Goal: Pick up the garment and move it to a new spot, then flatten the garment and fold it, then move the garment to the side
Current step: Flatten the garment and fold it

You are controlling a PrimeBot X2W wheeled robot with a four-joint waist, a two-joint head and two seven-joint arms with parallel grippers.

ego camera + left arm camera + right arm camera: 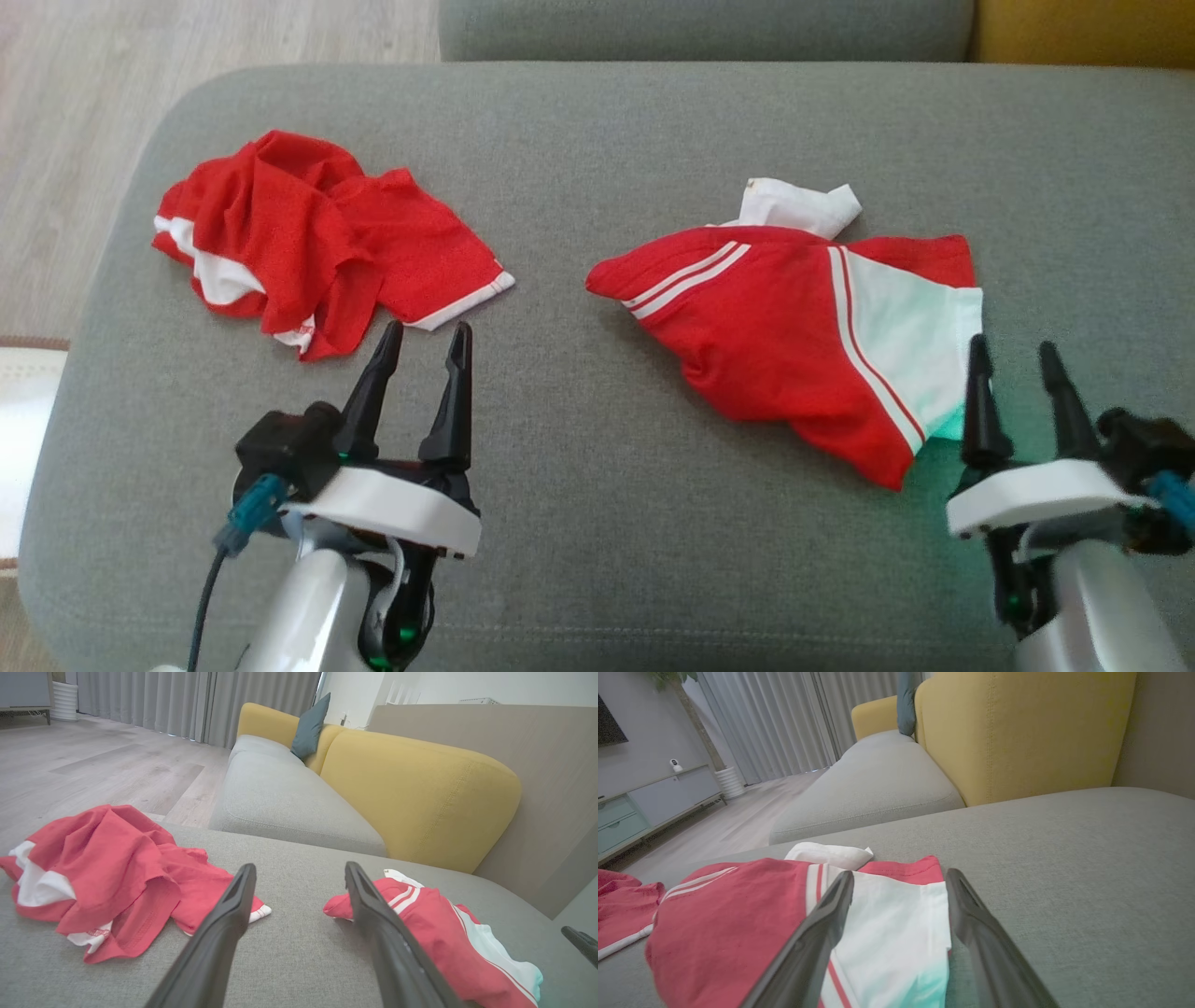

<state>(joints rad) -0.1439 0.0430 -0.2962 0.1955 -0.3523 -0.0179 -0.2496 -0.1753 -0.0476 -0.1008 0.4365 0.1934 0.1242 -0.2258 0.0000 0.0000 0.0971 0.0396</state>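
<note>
Head view looks down on a broad grey cushion [597, 140], and both garments lie on it; the striped garment [775, 345], red with white stripes and a white panel, sits loosely folded on the cushion's right half, about midway between its far and near edges; a white piece of cloth pokes out from its far side. A crumpled garment [289, 233], also red with white trim, lies in a heap on the cushion's left half, well apart from the striped one; bare grey fabric runs between the two.

Over the cushion's near left part the left gripper [428, 329] points toward the crumpled heap; its fingers [453, 392] stand wide apart and hold nothing, with the tips just short of the red hem. Over the cushion's near right part hovers the right gripper [1013, 345]; its fingers [980, 401] are likewise spread wide and empty. Right wrist view shows the white panel's corner lying between those fingers; whether they touch the cloth cannot be told.

Past the cushion's far edge sit a second grey seat [280, 793] and a yellow backrest [420, 788] with a teal pillow [310, 725] leaning on it; wooden floor [84, 112] lies off the cushion's left end.
</note>
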